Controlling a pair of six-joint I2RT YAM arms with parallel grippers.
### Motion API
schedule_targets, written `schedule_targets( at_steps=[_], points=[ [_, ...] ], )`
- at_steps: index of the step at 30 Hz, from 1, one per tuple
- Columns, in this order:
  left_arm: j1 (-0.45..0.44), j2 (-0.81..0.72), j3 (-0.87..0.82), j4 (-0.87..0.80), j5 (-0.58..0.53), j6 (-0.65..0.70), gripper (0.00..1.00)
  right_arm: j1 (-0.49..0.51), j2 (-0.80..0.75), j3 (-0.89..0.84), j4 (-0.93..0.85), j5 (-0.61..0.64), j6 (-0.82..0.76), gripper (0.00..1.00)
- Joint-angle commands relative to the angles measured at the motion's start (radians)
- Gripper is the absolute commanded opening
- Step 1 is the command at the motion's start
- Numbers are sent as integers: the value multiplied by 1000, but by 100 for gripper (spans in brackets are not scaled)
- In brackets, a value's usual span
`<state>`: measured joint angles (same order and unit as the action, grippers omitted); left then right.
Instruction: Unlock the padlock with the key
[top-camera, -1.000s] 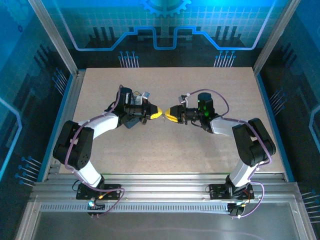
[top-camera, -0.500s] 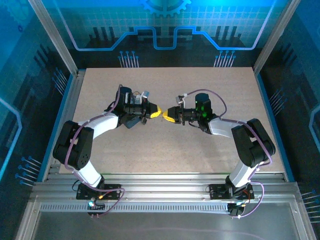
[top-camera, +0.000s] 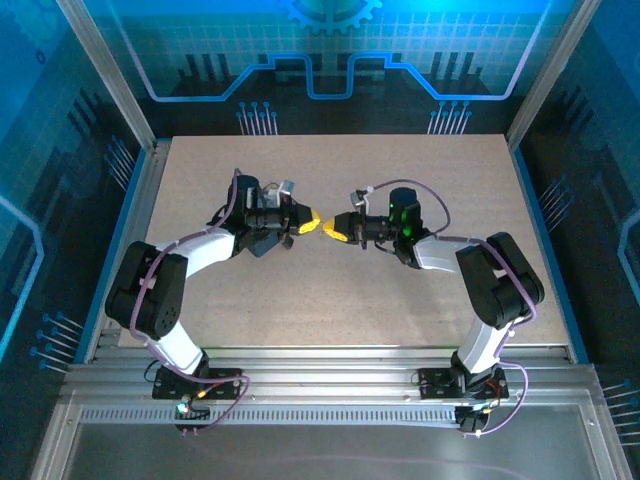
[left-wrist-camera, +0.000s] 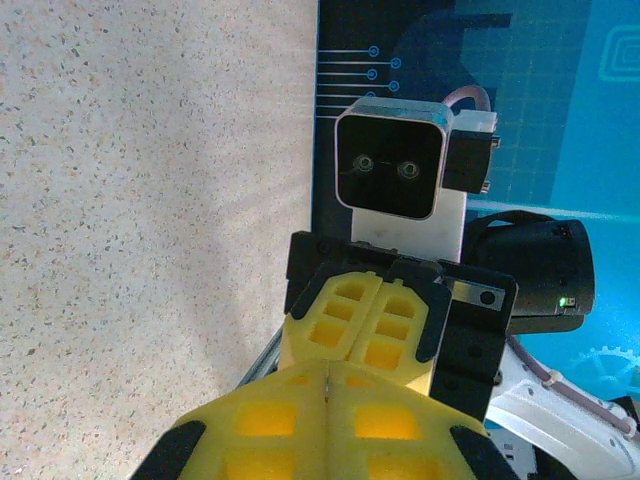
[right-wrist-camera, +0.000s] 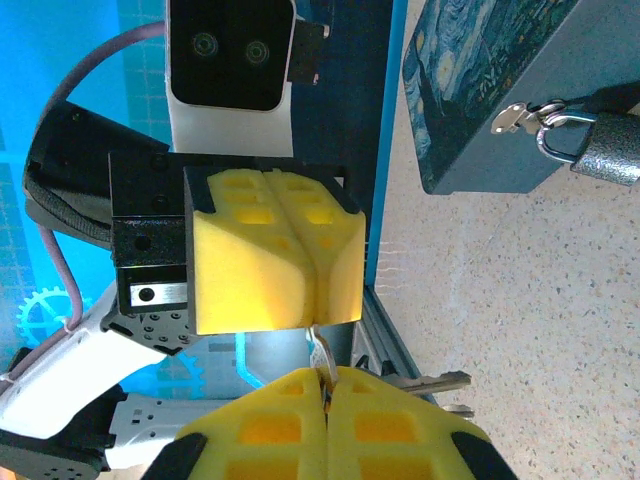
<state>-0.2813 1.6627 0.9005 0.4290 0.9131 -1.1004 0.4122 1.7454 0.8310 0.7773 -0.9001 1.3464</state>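
Note:
The padlock, dark-bodied with a thin silvery shackle, hangs on the hasp of a dark blue swirl-patterned tin on the table. Over the middle of the table my left gripper and right gripper meet tip to tip. In the right wrist view my right gripper is shut on a thin key ring, and the silvery key sticks out to the right of its fingers. The ring runs up into my left gripper, which is shut as well. In the left wrist view a sliver of metal shows in the seam of my left gripper.
The tin lies under my left forearm, left of the meeting fingertips. The speckled tabletop stretches out around both arms. A metal rail runs along the near edge, and blue panels wall in the sides and back.
The right gripper has slid left and a little farther away, closing the gap to the left gripper. The left gripper has stayed in place.

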Motion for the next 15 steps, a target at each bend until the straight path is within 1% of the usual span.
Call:
schedule_targets(
  at_steps=[1, 2, 3, 5, 7, 9, 11, 13, 15],
  points=[
    [-2, -24, -28, -10, -2, -2, 13, 17, -10, 1, 31, 14, -36, 0],
    [4, -32, -26, -43, -15, 16, 23, 16, -18, 5, -19, 7, -73, 0],
    [12, -43, -23, -76, -29, 36, 30, 14, -29, 14, -87, 2, -122, 0],
    [33, -73, 0, -199, -72, 102, 46, 14, -67, 39, -305, 9, -280, 0],
    [47, -101, 39, -352, -124, 188, 55, 11, -97, 69, -476, 17, -411, 0],
    [47, -126, 94, -559, -225, 296, 60, -1, -111, 81, -576, 16, -482, 0],
    [41, -130, 150, -769, -384, 369, 62, -20, -117, 79, -629, 20, -520, 0],
    [27, -134, 143, -848, -520, 369, 63, -35, -115, 79, -666, 25, -553, 0],
    [-3, -134, 117, -864, -636, 350, 64, -45, -111, 87, -715, 33, -592, 0]
  ],
)
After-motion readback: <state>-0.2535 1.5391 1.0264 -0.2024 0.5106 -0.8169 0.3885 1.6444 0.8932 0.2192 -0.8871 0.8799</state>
